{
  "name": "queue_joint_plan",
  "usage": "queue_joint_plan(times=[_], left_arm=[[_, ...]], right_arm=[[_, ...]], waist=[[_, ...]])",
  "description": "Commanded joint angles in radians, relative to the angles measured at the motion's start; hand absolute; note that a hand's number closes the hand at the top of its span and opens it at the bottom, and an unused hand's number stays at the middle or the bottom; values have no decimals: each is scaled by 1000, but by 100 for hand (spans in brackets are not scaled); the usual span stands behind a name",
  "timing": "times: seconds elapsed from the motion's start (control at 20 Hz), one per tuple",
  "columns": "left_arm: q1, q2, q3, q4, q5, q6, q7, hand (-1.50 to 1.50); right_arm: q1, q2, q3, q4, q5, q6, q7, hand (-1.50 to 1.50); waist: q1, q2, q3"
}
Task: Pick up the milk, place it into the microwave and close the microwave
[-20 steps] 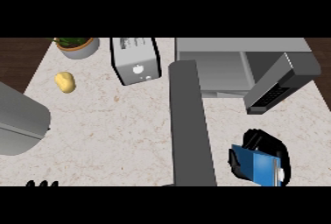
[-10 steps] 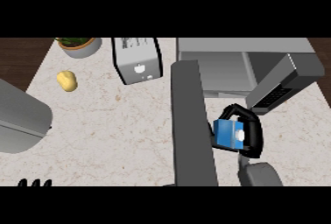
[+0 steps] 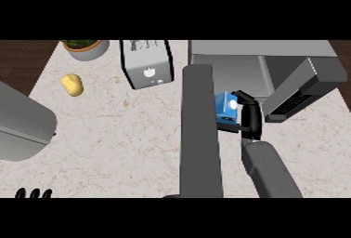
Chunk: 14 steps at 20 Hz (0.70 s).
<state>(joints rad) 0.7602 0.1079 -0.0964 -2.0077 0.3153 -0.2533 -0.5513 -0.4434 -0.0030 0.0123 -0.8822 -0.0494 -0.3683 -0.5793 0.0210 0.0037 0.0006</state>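
Observation:
The milk [image 3: 225, 107] is a blue carton held just above the counter, right of the long grey open microwave door [image 3: 199, 135]. My right hand [image 3: 249, 116] is curled round the carton's right side and hides part of it. The carton hangs just in front of the microwave's open cavity [image 3: 233, 72], at its lower left corner. The microwave's dark control panel [image 3: 305, 88] juts out to the right of the hand. Of my left hand [image 3: 34, 193] only the fingertips show, pointing up at the lower left edge, resting.
A grey toaster-like box [image 3: 146, 62] stands left of the door. A potted plant [image 3: 86, 47] and a yellow lemon-like fruit [image 3: 72, 85] sit at the back left. A large grey rounded object [image 3: 21, 123] fills the left edge.
My right hand has carried the milk from the lower right of the counter up and leftward, to the front of the microwave's opening. The left hand has stayed at the lower edge.

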Motion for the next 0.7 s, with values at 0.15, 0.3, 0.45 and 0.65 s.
queue_joint_plan(times=[0.15,0.3,0.45,0.65], left_arm=[[14,57,76,1,64,-65,-2,-150],[-16,15,39,5,43,-31,12,-150],[-64,13,33,90,14,-43,-11,-150],[-59,18,29,58,4,-39,0,-150]], right_arm=[[-191,-20,-143,373,-46,10,-164,150],[-286,-29,-145,483,4,-90,-155,150],[-325,-89,-157,568,25,-106,-169,150],[-356,-127,-177,640,27,-102,-201,150]], waist=[[16,6,1],[22,9,1],[40,20,1],[56,29,3]])
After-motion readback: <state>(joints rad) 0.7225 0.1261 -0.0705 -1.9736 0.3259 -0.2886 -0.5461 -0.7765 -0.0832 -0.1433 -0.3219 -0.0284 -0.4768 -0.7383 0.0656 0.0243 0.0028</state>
